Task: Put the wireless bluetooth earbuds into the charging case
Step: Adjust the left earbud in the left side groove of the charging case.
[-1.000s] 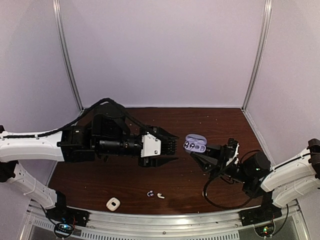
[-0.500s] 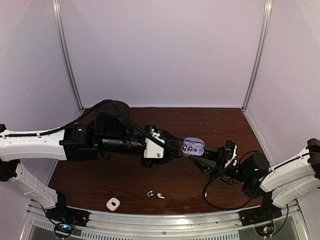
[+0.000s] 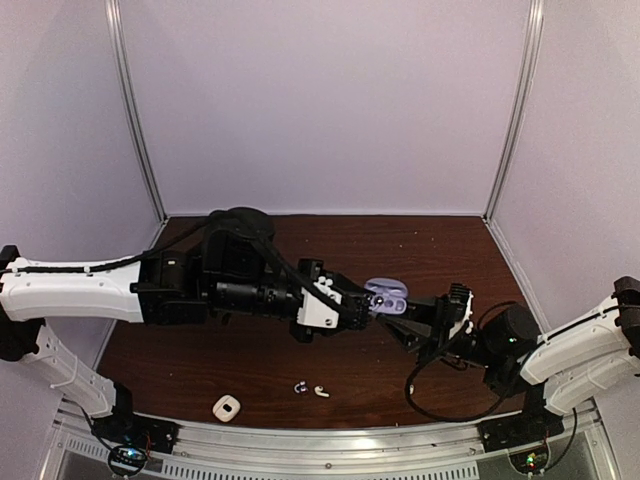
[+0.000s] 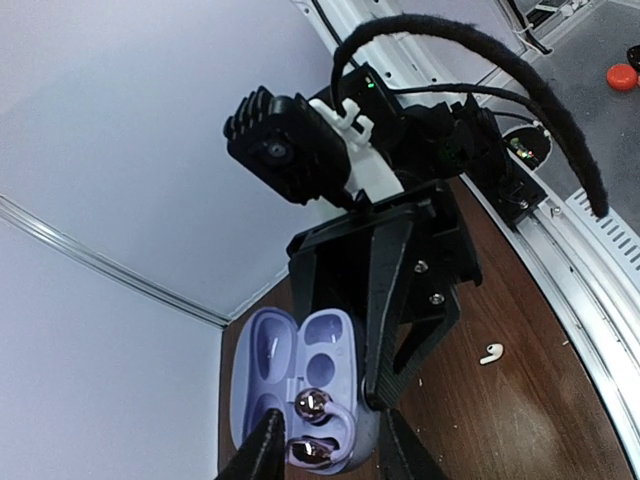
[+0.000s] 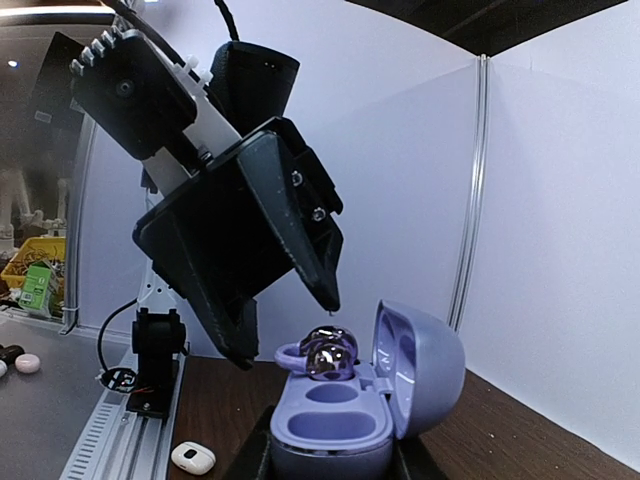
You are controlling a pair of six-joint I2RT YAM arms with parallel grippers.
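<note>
From above: my left fingers (image 3: pixel 352 304) reach across to the open purple case (image 3: pixel 388 292). My right fingers (image 3: pixel 408 316) clamp that case from below and hold it up off the counter (image 3: pixel 380 370). Near the counter's front edge lie a loose purple earbud (image 3: pixel 299 386) and a white earbud (image 3: pixel 321 391), just beside each other. A white case (image 3: pixel 227 407) sits off to their left.

Left wrist camera: the purple case (image 4: pixel 275 370) is right in front of me, lid swung open. A shiny purple earbud (image 4: pixel 312 404) sits at the case's near edge, between my two left fingertips (image 4: pixel 262 455). The tips stand either side of it, and I cannot tell whether they pinch it or only bracket it. My right fingers (image 4: pixel 385 320) grip the case from behind. The white earbud (image 4: pixel 490 353) shows on the counter beyond.

Right wrist camera: the purple case (image 5: pixel 330 440) stands upright in my grip, lid tilted back to the right, two wells in view. The shiny purple earbud (image 5: pixel 325 352) perches at the far rim of the base, just under a left fingertip (image 5: pixel 330 295). The white case (image 5: pixel 190 457) lies low on the left.
</note>
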